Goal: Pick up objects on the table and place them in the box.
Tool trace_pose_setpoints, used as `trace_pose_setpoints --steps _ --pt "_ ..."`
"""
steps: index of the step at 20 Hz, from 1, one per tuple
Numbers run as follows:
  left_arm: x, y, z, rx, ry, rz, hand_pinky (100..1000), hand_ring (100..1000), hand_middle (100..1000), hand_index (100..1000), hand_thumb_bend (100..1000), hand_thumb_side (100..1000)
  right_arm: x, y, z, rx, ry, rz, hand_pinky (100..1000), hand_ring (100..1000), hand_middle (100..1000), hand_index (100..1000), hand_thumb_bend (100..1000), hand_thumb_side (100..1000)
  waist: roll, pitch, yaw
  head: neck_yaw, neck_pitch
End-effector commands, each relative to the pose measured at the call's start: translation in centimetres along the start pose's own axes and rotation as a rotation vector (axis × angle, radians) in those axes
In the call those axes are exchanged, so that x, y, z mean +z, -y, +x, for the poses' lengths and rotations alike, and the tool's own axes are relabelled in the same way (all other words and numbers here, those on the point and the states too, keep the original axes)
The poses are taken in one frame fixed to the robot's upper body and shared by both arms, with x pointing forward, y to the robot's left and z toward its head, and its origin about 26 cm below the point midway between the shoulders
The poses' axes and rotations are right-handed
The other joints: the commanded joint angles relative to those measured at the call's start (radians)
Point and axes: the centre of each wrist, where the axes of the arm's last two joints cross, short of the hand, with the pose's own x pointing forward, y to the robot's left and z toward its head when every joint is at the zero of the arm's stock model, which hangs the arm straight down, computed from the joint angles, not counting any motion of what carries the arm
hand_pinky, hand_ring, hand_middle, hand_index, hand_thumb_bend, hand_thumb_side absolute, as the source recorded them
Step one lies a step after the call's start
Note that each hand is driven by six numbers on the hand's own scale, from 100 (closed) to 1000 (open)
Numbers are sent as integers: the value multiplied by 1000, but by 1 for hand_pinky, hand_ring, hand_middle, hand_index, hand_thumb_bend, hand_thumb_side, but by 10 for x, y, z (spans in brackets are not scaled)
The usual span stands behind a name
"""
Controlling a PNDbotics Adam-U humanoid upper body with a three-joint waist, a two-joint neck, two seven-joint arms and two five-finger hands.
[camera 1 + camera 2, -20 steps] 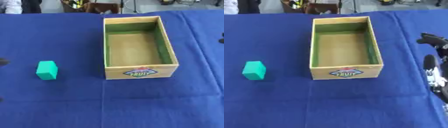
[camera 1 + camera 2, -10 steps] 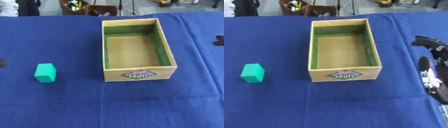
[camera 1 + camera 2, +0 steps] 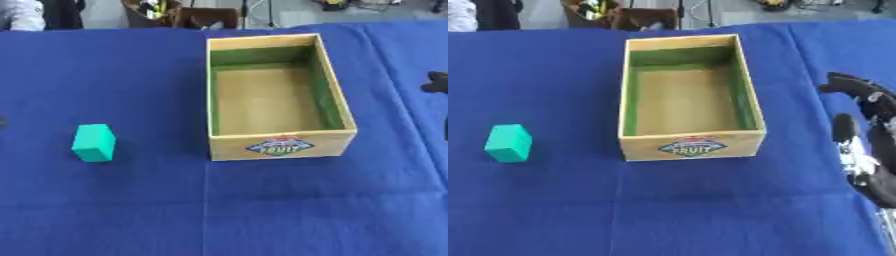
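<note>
A teal green block (image 3: 94,142) lies on the blue tablecloth (image 3: 105,210), left of the box. The wooden box (image 3: 277,148) stands in the middle with a green lining, a fruit label on its front and nothing inside. My right hand (image 3: 874,150) shows at the right edge in the right eye view, fingers relaxed and spread, apart from the box and holding nothing. In the left eye view only a dark fingertip (image 3: 436,82) of it shows. My left hand is out of sight but for a dark fingertip at the left edge.
Beyond the table's far edge stand a brown container (image 3: 149,12) and dark furniture on a grey floor.
The whole picture has shifted slightly, so the head has moved. My right hand has barely moved. The block and box stay in place.
</note>
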Motion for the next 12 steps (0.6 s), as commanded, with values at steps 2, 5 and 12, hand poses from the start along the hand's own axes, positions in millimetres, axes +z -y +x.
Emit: trace_pose_setpoints --steps 2,5,12 --pt "6 -15 -3 -53 17 -121 848 936 953 1000 677 623 -4 4 3 12 23 9 899 884 697 844 100 765 1 -13 1 0 8" --pt "4 -15 -3 -61 14 -140 843 932 953 1000 655 600 -4 3 3 9 20 10 900 884 696 843 100 766 3 -11 0 0 9" --pt "-5 -15 -2 -56 51 -149 817 887 920 1000 637 552 -6 2 4 -1 21 13 902 884 692 841 100 767 7 -7 -8 4 7"
